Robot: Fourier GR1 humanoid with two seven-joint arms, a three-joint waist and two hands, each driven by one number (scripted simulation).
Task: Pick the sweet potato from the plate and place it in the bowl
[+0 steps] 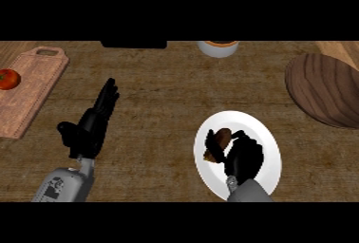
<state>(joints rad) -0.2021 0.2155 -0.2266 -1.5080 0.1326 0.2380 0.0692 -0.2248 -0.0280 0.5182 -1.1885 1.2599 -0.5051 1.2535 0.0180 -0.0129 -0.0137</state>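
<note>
In the head view, the step in hand is the grasp. The right hand [243, 155] lies over the white plate [270, 138], its fingers and thumb curled round the brown sweet potato [220, 138]. The potato rests on the plate's left half, and the hand hides part of it, so the hold seems closed rather than plainly so.

The next move, as I judge it, calls for lifting the potato off the plate and carrying it up and away from me to the white bowl at the top of the view, which holds nothing that I can see.

The left hand [93, 124] rests open on the counter [161, 95], fingers straight. A tomato [7, 79] sits on the cutting board [32, 95] at the far left.
</note>
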